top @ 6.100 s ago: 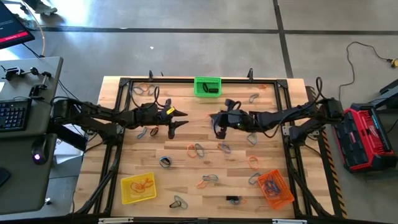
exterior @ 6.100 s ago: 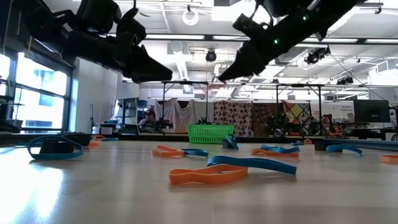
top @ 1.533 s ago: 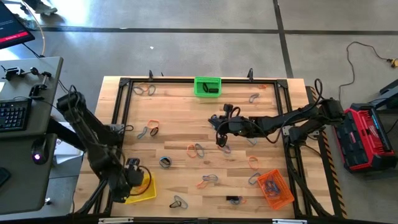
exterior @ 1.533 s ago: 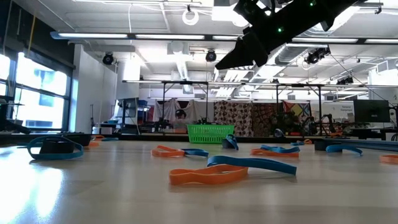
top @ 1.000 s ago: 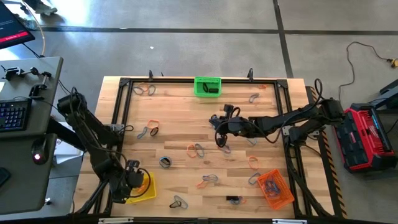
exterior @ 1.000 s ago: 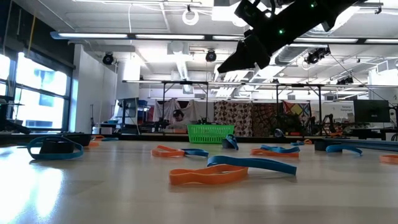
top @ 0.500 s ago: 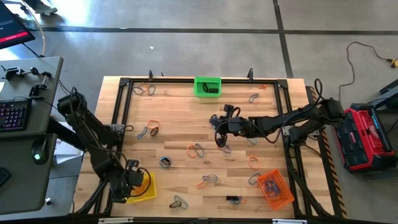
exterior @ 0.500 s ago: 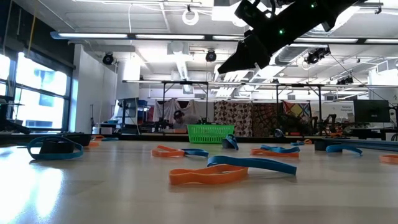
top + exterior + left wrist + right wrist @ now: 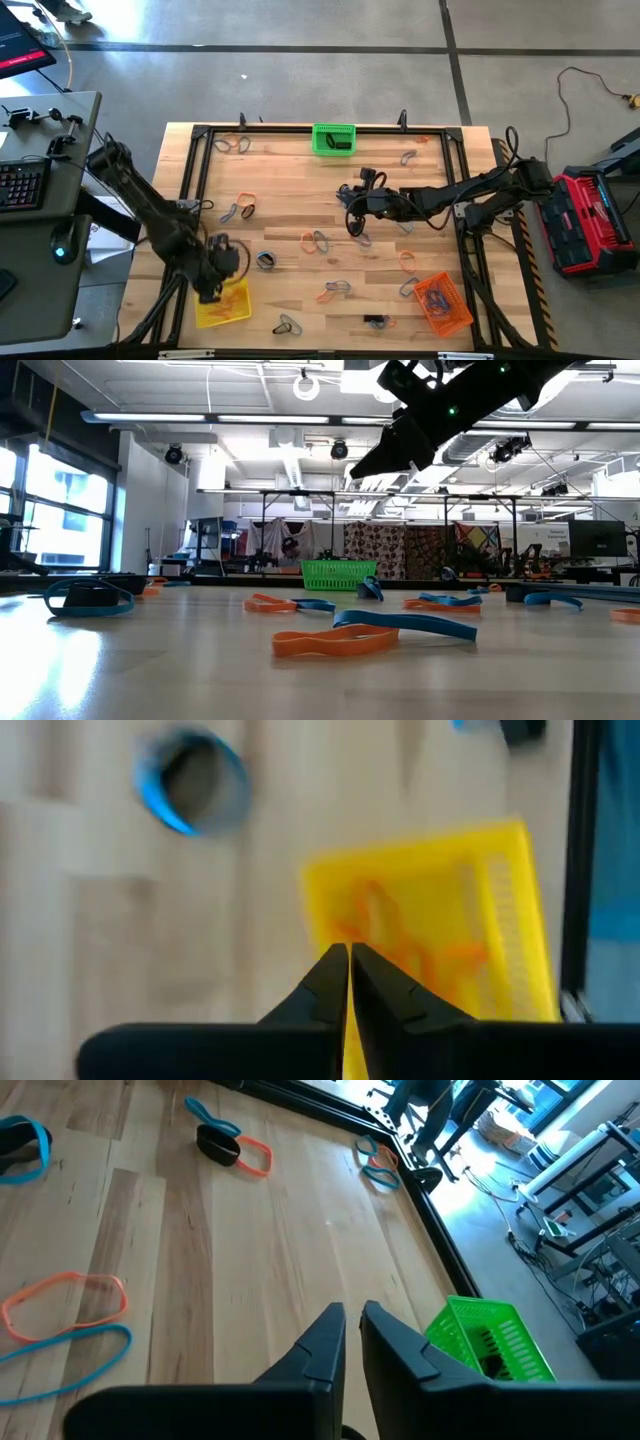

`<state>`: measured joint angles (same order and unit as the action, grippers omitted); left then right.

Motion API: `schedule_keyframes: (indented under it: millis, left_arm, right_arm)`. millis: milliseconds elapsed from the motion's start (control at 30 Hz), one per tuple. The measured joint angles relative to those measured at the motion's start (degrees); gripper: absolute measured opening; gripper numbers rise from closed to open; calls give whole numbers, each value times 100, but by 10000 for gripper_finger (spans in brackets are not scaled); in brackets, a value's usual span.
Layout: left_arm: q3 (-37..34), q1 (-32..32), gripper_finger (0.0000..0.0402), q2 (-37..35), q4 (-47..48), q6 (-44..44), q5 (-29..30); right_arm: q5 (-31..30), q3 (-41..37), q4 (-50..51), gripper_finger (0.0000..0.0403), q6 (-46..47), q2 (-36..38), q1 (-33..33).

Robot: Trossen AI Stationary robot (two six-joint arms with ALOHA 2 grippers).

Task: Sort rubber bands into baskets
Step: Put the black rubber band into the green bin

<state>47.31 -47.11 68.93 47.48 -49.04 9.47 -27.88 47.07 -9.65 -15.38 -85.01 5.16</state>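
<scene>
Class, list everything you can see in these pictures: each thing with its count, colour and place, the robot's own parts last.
green basket: one, green, middle of the table's far edge
yellow basket: one, yellow, near left corner
orange basket: one, orange, near right corner
rubber bands: many, orange, blue and black, scattered over the table; some orange ones in the yellow basket
table: one, light wood, centre
keyboard: one, black, desk on the left
case: one, red and black, floor on the right
left gripper: shut, empty, over the yellow basket
right gripper: slightly open, empty, above mid-table
</scene>
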Motion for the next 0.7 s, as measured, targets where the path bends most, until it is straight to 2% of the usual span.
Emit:
schedule_keyframes:
  millis: [133,267,433,600,700]
  left_arm:
    - [1,492,2,-543,328,133,433]
    - [-278,1133,1,-859,356,321,519]
    - [-711,1966,0,-882,245,734,398]
    - [-965,2679,1,-880,176,773,773]
    - [-1110,2972,12,-878,151,1026,801]
  right_arm:
    - [0,0,-1,26,-4,0,1]
    - [0,0,-2,26,0,0,1]
    - [0,0,-2,26,11,0,1]
    - [0,0,-2,26,12,0,1]
    - [0,0,-1,26,41,0,1]
